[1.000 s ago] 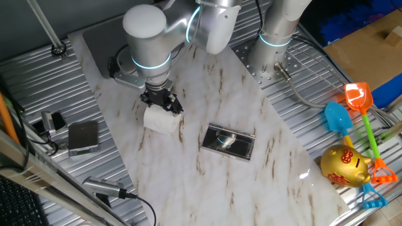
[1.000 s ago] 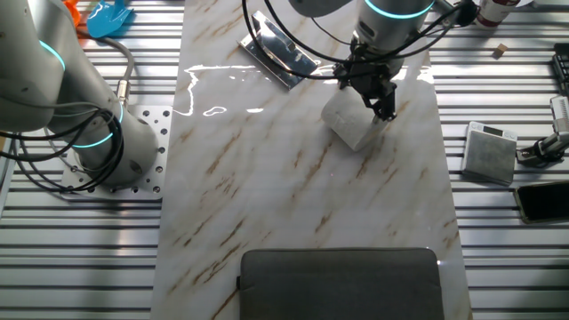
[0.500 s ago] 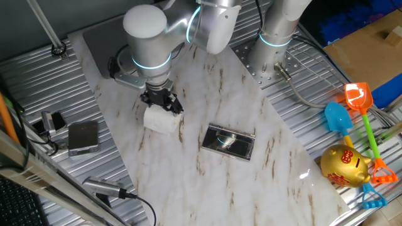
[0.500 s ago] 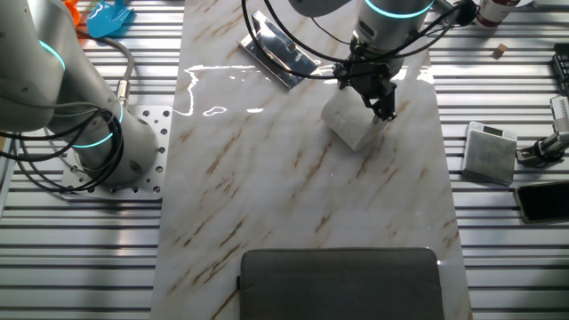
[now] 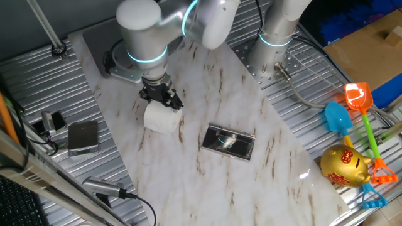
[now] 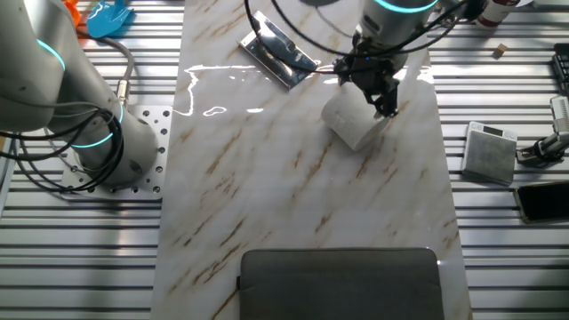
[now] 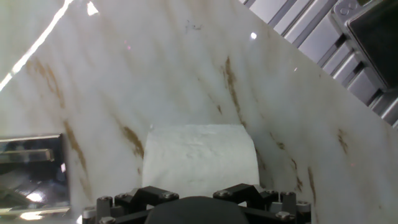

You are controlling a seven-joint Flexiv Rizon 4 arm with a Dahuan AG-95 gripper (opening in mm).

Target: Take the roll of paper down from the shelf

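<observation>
The roll of paper (image 5: 162, 119) (image 6: 353, 123) lies on its side on the marble tabletop, off the shelf. In the hand view the white roll (image 7: 199, 155) fills the lower middle, just beyond the hand. The shelf (image 5: 228, 142) (image 6: 276, 52), a low stand with a dark mirror-like top, sits a short way from the roll, and its edge shows at the left of the hand view (image 7: 28, 152). My gripper (image 5: 161, 99) (image 6: 377, 89) hovers right above the roll, jaws spread and nothing held between them.
A grey flat plate (image 6: 342, 283) lies at one end of the marble top. A small grey box (image 5: 83, 137) with cables sits on the ribbed metal beside it. A second arm's base (image 5: 273, 50) stands nearby. Plastic toys (image 5: 352, 119) lie further off.
The arm has moved only a little. The roll stays where it lay on the marble.
</observation>
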